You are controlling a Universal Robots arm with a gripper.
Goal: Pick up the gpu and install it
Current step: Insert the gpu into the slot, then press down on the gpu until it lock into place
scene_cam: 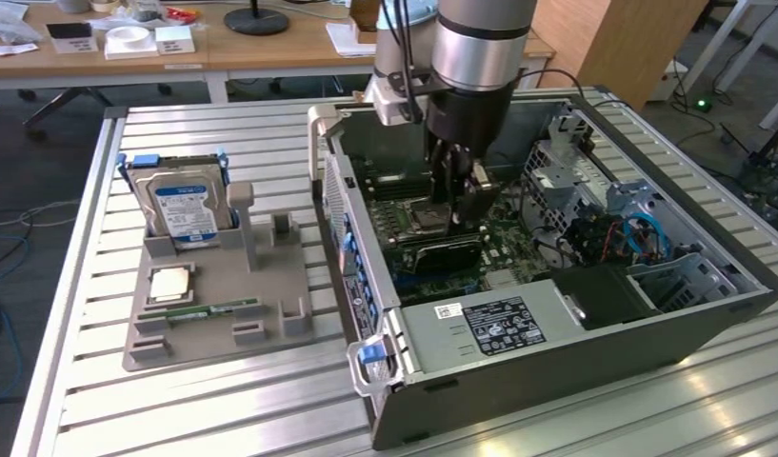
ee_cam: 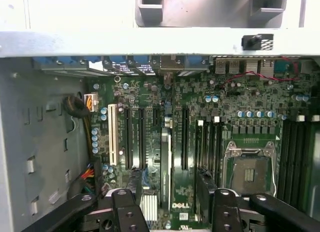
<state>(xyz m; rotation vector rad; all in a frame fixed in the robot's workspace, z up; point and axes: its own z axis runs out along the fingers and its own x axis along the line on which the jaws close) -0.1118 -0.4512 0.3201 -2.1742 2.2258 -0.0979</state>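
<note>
The gpu (scene_cam: 442,253) stands on its long edge in a motherboard (ee_cam: 240,104) slot inside the open case (scene_cam: 554,333), a dark thin card, its long axis running toward the exterior view's right. The end effector (scene_cam: 463,202) hangs just above it, fingers apart, holding nothing. Case walls stand near on all sides; above is open.

The arm (scene_cam: 484,43) hangs straight down, wrist vertical, its tool (scene_cam: 459,195) pointing downward with both fingers (ee_cam: 125,212) spread wide apart, gripping nothing
</note>
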